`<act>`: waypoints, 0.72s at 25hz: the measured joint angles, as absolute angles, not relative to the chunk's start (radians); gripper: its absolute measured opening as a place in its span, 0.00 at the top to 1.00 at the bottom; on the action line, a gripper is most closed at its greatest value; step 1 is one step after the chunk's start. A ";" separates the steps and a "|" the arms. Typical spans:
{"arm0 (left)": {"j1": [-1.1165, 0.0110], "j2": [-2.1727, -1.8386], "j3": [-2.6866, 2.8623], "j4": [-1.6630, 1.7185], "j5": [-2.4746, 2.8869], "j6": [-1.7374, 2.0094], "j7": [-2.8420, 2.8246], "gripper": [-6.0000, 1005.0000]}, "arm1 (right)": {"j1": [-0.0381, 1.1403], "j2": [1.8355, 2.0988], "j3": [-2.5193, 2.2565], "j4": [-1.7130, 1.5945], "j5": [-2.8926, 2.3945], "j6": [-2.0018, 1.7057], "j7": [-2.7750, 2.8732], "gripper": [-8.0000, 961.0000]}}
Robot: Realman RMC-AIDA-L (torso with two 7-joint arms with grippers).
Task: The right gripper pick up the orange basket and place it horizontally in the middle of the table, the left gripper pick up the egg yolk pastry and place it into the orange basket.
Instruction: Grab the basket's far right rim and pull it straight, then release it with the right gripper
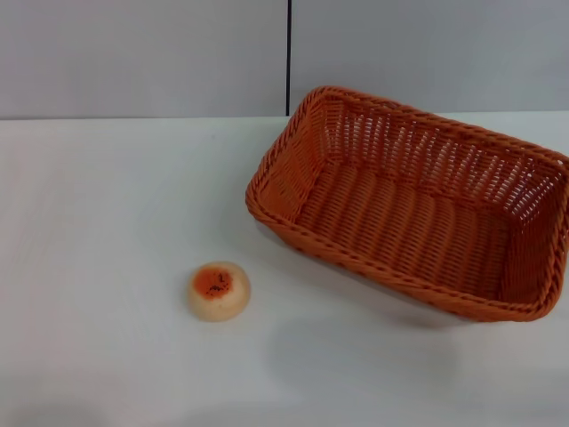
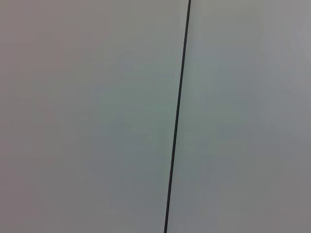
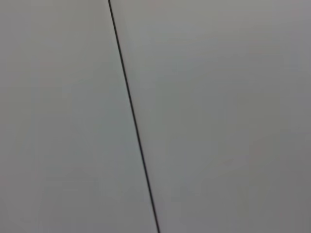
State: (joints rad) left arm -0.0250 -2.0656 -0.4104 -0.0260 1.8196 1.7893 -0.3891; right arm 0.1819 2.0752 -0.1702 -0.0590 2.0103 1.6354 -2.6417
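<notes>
Item one, the orange basket: rectangular, woven, empty, standing upright on the white surface at the far right of the head view, one end running up to the picture's edge. Its long axis lies skewed, running from far-left to near-right, so it is neither horizontal nor in the middle; judged from this, the first step of the task is not yet done. Item two, the egg yolk pastry: small, round, glazed side up, resting on the surface nearer the robot and left of centre, well apart from the basket. Item three, the right gripper and the left gripper: neither appears in any view, so how far their fingers stand open cannot be told, though both hold nothing, and no bearing from the fingers to either thing can be read directly. By the sides alone, the basket lies on the right arm's side and the pastry on the left arm's, which suits the assigned roles. The coming move probably turns on the basket's slant: the right fingers would need to meet a rim wall squarely, then turn the basket level. View notes: only the head view shows the task's things; both wrist views show just a pale wall crossed by a dark seam, apparently the wall behind the surface.
</notes>
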 joint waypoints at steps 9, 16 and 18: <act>0.009 -2.066 -0.396 -0.032 1.821 1.790 -0.392 0.19 | 0.182 2.074 -0.170 -0.072 1.981 1.633 -2.640 0.21; 0.002 -2.063 -0.389 -0.026 1.821 1.767 -0.395 0.19 | 0.154 2.074 -0.172 -0.212 1.904 1.623 -2.463 0.21; -0.002 -2.062 -0.388 -0.025 1.821 1.765 -0.395 0.19 | 0.146 2.074 -0.172 -0.346 1.847 1.586 -2.302 0.21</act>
